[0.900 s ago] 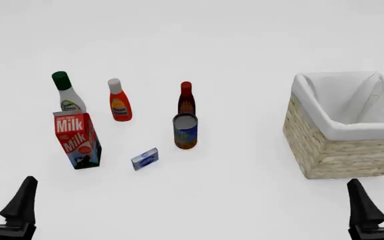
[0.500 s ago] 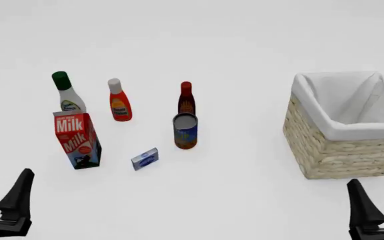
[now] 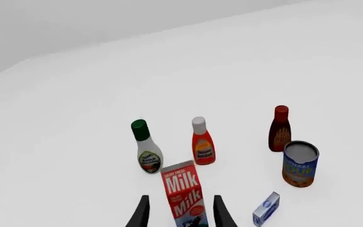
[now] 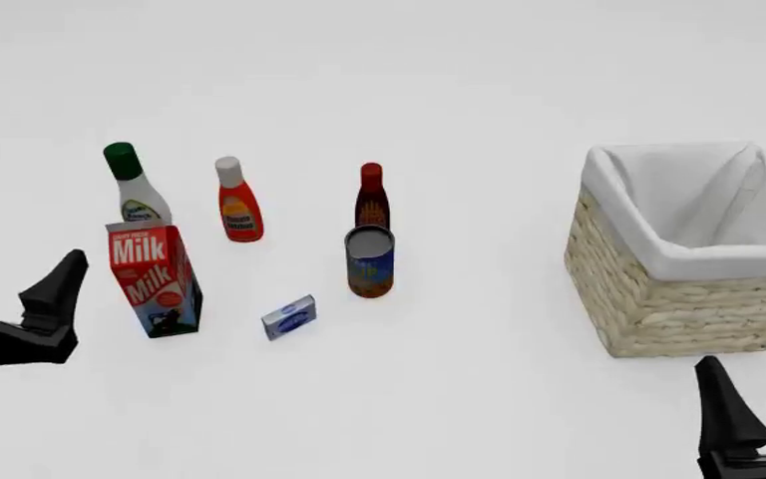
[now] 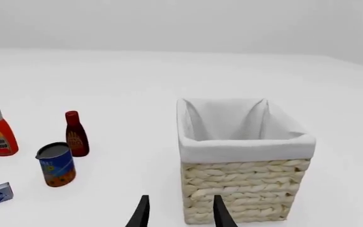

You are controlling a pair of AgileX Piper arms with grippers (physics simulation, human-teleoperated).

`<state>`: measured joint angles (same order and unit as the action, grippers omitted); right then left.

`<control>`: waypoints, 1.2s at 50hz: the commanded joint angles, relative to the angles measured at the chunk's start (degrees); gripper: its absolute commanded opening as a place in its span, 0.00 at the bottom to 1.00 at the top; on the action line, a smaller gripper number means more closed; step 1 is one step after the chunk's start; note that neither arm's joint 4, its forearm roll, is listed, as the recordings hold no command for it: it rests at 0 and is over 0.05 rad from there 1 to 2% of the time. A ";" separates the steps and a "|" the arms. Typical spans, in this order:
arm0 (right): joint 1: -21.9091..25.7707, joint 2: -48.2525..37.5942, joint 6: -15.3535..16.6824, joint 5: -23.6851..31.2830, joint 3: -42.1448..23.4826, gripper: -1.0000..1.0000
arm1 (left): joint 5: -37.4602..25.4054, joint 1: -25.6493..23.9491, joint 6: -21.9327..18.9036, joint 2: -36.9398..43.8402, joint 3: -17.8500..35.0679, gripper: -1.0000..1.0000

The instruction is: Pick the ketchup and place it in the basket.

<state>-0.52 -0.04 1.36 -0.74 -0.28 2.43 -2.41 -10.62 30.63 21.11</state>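
Task at its opening stage, judged from the layout: nothing grasped, nothing yet in the basket (image 4: 682,299).

Ketchup (image 4: 238,205) upright in the upper left of the front view, between the green-capped white bottle (image 4: 132,190) and the dark red bottle (image 4: 371,200), behind the milk carton (image 4: 153,279). Soup can (image 4: 370,261) just in front of the dark red bottle; small blue box (image 4: 288,317) lying lower, between carton and can.

Left gripper (image 4: 17,274) at the left edge, fingers spread apart and empty, near the carton but well apart from the ketchup. In the left wrist view, carton framed between the 2 fingertips, ketchup (image 3: 202,144) beyond it.

Right gripper (image 4: 756,404) at the lower right corner, fingers parted, empty, just in front of the basket.

Remaining: reach, grasp, lift, carry across to the right side, release into the lining.
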 commanded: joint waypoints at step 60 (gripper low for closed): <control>1.27 -6.83 1.44 -3.93 0.27 1.00 | -21.78 -1.49 -4.66 51.40 49.33 1.00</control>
<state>0.59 -4.87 2.87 -3.05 -0.03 -16.09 -4.52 -15.56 76.43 64.10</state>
